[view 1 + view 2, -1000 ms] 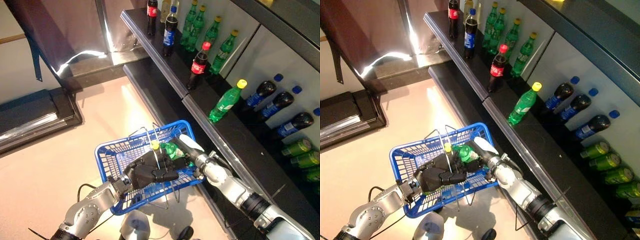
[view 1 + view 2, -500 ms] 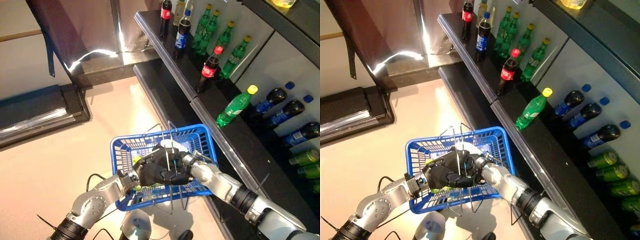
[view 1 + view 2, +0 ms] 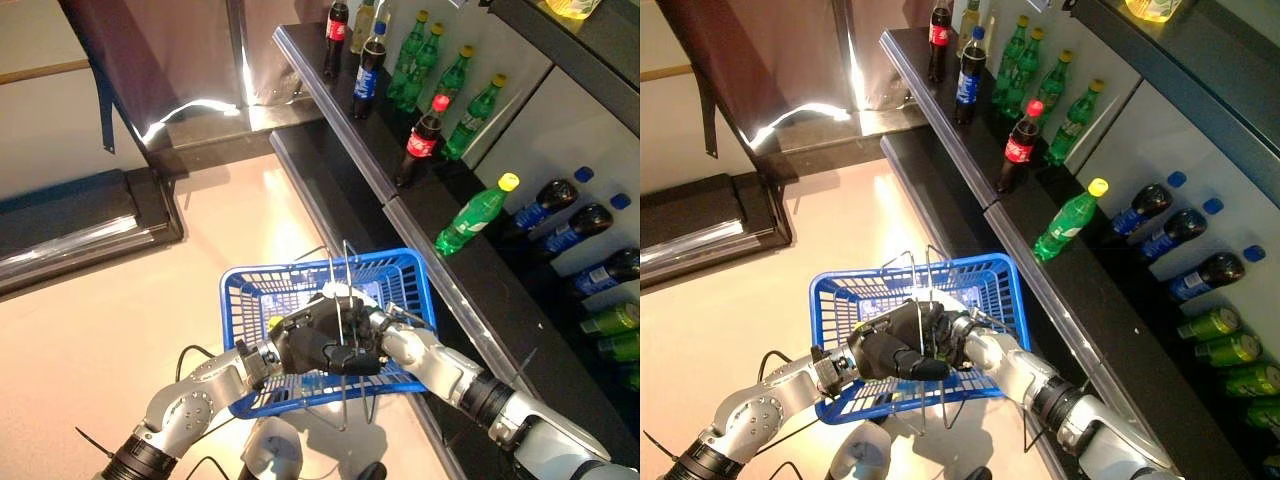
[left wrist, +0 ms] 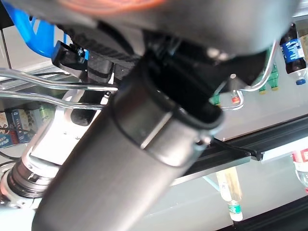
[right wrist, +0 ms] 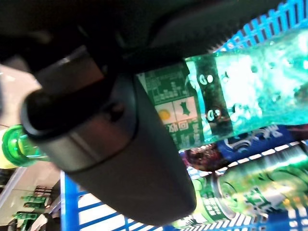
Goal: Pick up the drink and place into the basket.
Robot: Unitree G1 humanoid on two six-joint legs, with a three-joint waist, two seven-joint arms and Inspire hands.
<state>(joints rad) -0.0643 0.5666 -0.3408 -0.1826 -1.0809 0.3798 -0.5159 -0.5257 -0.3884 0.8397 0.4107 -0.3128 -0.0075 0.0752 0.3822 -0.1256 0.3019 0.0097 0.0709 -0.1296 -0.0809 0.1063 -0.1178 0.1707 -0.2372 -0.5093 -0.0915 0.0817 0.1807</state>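
A blue plastic basket [image 3: 243, 292] hangs over the floor beside the shelves. My left hand [image 3: 312, 345] is shut on its wire handles [image 4: 48, 79]. My right hand [image 3: 383, 330] reaches down into the basket from the shelf side, partly hidden behind the left hand. In the right wrist view its fingers are curled round a green drink bottle [image 5: 250, 82] lying low inside the basket. The bottle's yellow cap [image 3: 273, 322] peeks out beside the left hand. Green cans [image 5: 250, 190] lie under the bottle.
A long dark shelf [image 3: 330, 110] runs along the right, with upright cola [image 3: 421, 140] and green bottles [image 3: 470, 105] and one green bottle near the front edge. Dark bottles [image 3: 560, 200] and cans stand at the back of the same shelf. A black platform [image 3: 90, 215] lies at left.
My right hand has gone down into the basket with the green bottle, behind the left hand. The camera has shifted. Over the last half second little has moved.
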